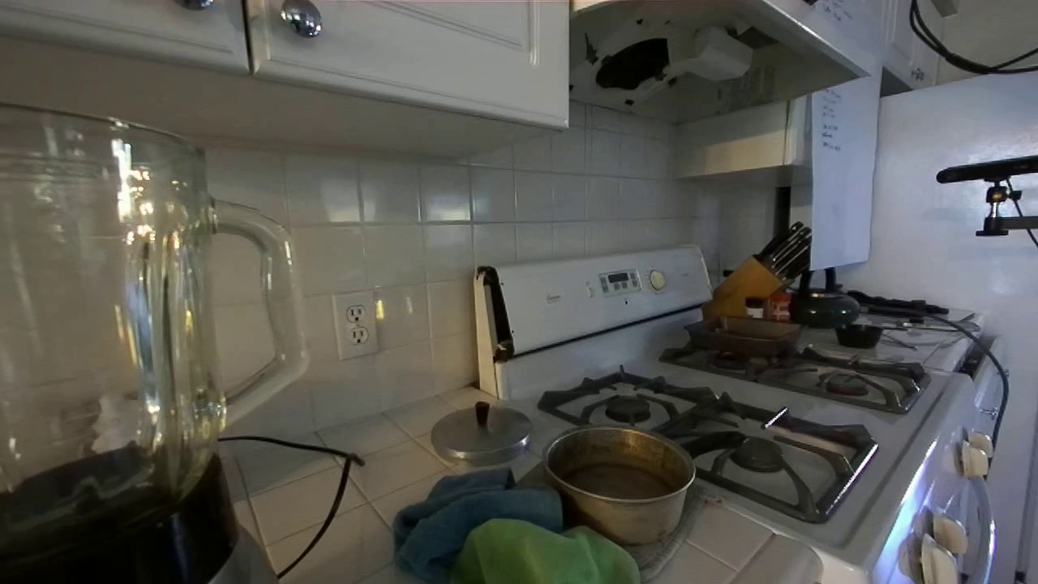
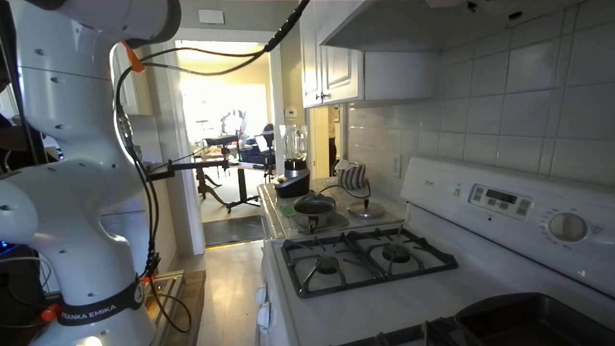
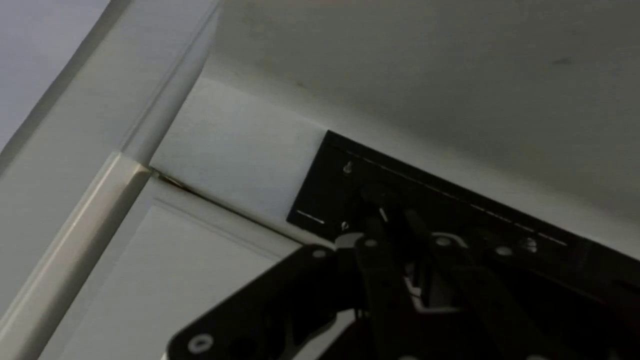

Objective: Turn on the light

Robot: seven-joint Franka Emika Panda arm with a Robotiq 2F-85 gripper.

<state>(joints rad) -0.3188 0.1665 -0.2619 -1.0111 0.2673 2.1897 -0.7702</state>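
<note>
A dark, round, plastic-looking knob (image 3: pixel 380 193), presumably the light control, sat on a black rectangular panel (image 3: pixel 324 196), pinched by the black metal gripper (image 3: pixel 393 223). Judged rigid, somewhat stiff; best taken across opposite sides.

Lower than the claw (image 3: pixel 395 220), the tiled counter (image 1: pixel 397 464) carries a blender (image 2: pixel 294 166), a tissue box (image 2: pixel 353 177), a cord (image 1: pixel 345 485), a lid (image 1: pixel 481 435), a blue cloth (image 1: pixel 470 519), a green cloth (image 1: pixel 543 558) just beside it, and a mat (image 2: pixel 340 221) under the pot (image 1: pixel 628 509).
</note>
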